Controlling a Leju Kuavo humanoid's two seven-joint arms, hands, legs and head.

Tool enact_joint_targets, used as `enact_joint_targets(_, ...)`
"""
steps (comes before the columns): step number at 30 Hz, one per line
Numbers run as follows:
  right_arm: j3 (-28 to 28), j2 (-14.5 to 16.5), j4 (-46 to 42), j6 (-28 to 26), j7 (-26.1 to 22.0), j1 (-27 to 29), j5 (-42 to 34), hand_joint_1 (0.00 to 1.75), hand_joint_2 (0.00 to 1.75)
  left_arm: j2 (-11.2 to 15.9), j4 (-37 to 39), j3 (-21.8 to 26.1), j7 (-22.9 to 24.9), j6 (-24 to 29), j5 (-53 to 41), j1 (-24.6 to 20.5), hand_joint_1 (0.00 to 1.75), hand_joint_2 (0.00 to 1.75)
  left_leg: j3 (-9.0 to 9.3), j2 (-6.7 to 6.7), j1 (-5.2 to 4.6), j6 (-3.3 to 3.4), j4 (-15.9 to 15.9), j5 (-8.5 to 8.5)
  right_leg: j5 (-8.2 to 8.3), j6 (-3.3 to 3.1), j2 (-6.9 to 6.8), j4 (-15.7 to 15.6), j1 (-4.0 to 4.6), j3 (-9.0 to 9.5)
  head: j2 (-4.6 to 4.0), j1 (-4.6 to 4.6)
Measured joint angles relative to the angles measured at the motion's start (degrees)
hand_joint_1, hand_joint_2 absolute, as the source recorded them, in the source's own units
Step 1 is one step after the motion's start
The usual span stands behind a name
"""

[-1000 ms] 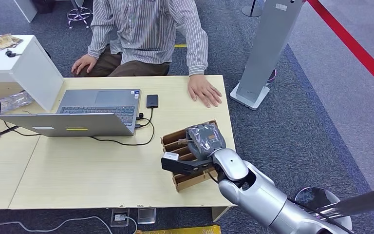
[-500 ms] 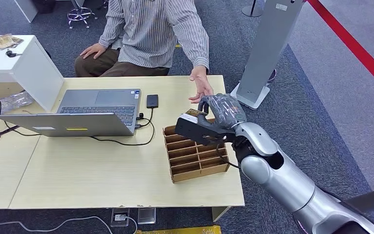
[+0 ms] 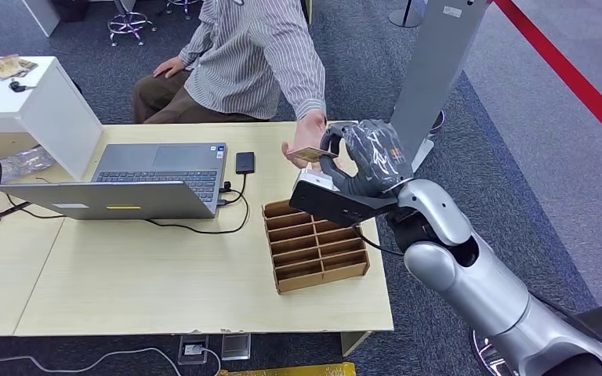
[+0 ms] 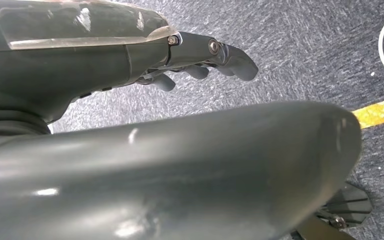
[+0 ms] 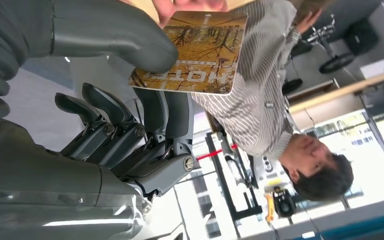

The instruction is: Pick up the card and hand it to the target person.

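Note:
The card [image 3: 307, 153], yellow-brown with a tree picture, is pinched between the thumb and fingers of my right hand [image 3: 367, 161], raised above the desk's far right corner. In the right wrist view the card [image 5: 194, 54] sits under the thick thumb [image 5: 115, 35]. The seated person in a striped shirt [image 3: 255, 55] reaches out, and the person's hand [image 3: 306, 135] touches the card's far edge. My left hand [image 4: 200, 62] hangs over grey carpet with nothing in it.
A cardboard slot organiser [image 3: 313, 244] stands on the desk [image 3: 149, 274] below my right arm. A laptop [image 3: 153, 176], a phone [image 3: 244, 162] and cables lie to the left. A white box [image 3: 39, 102] stands at far left, a grey pillar stand [image 3: 431, 78] beside the desk.
My right hand rose from the organiser with the card and moved toward the person. The person's hand lifted off the desk and came to the card.

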Motion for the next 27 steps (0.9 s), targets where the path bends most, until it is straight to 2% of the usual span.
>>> enact_joint_targets(5, 0.1, 1.5, 5.9, -5.9, -4.7, 0.1, 0.4, 1.75, 1.75, 0.0, 0.0, 0.0, -0.2, -0.1, -0.4, -0.1, 0.00, 0.00, -0.01, -0.01, 0.00, 0.00, 0.0, 0.00, 0.00, 0.00, -0.01, 0.0, 0.00, -0.01, 0.02, 0.00)
enact_joint_targets(17, 0.2, 3.4, 13.1, -9.0, -6.6, 0.4, -0.8, 1.75, 1.75, 0.0, 0.0, 0.0, -0.4, -0.2, -0.5, -0.1, 0.00, 0.00, -0.01, -0.01, 0.00, 0.00, 0.0, 0.00, 0.00, 0.00, -0.02, 0.0, 0.00, -0.02, 0.00, -0.03)
enact_joint_targets(21, 0.4, 3.9, 15.8, -9.9, -6.9, 0.9, -1.1, 0.00, 1.75, 0.0, 0.0, 0.0, -0.4, -1.0, -0.5, -0.1, 0.00, 0.00, -0.01, -0.01, 0.00, 0.00, 0.0, 0.00, 0.00, 0.00, -0.02, 0.0, 0.00, -0.02, -0.01, -0.01)
enact_joint_targets(27, 0.4, 4.1, 18.5, -10.9, -6.8, 2.0, -1.9, 0.00, 1.75, 0.0, 0.0, 0.0, -1.2, -2.2, -0.4, -0.1, 0.00, 0.00, -0.01, -0.02, 0.00, 0.00, 0.0, 0.00, 0.00, 0.00, -0.02, 0.0, 0.00, -0.03, 0.00, 0.00)
